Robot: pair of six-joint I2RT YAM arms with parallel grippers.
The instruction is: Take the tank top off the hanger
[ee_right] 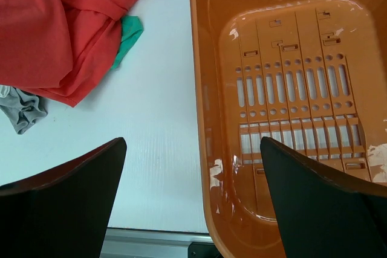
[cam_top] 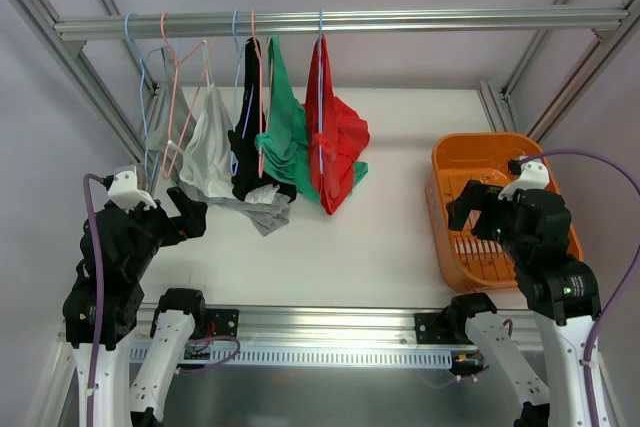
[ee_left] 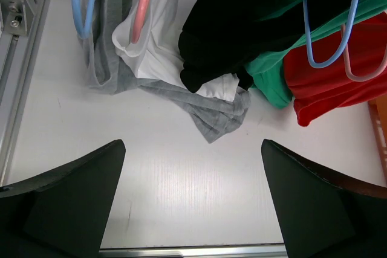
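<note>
White table (cam_top: 390, 247); metal rail (cam_top: 400, 19) overhead; orange basket (cam_top: 480, 139) at right. Hung from the rail on hangers (ee_left: 143, 1), tank tops (cam_top: 285, 137), hems pooled on the table: likely light and limp, best pinched near a strap. Left gripper (ee_left: 192, 149) and right gripper (ee_right: 192, 143) spread wide, empty

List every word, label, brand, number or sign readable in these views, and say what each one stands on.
No text can be read in any view.
Orange basket: only moulded slots and holes, no lettering.
Red top, green top, black top, grey top: plain cloth, no print or tag showing.
Metal rail: bare, no marking.
</note>
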